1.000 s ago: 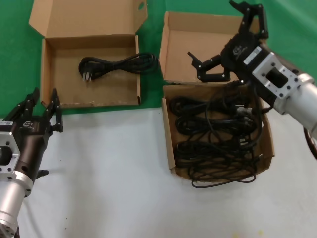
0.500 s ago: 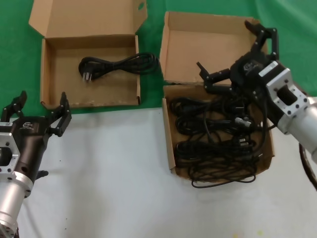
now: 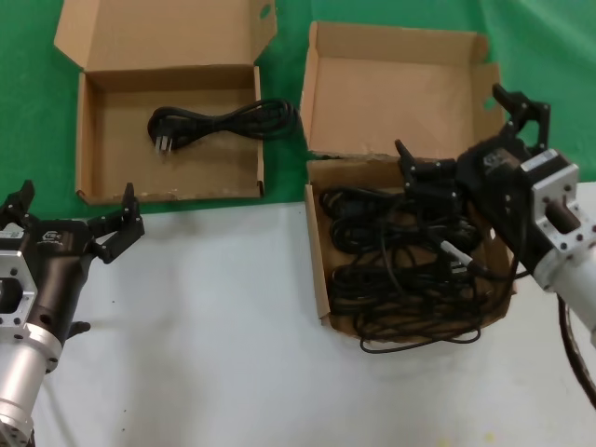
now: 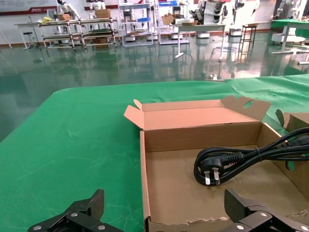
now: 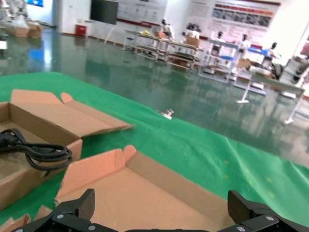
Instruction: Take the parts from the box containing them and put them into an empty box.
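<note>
1. Head view shows my right gripper [image 3: 470, 140] with jaws spread wide, high over the far edge of the squarish brown cardboard box [image 3: 319, 279] on my right, above its contents.
2. That box holds a tangled heap of black looped power cords [image 3: 400, 270]; one loop spills over its near wall onto the white table [image 3: 205, 354].
3. My left gripper [image 3: 73, 212] hovers over the table just before the wider brown cardboard box [image 3: 88, 140], jaws spread, holding nothing.
4. One black cord bundle [image 4: 241, 157] with a moulded plug lies inside that wider box on the green cloth [image 4: 72, 140].
</note>
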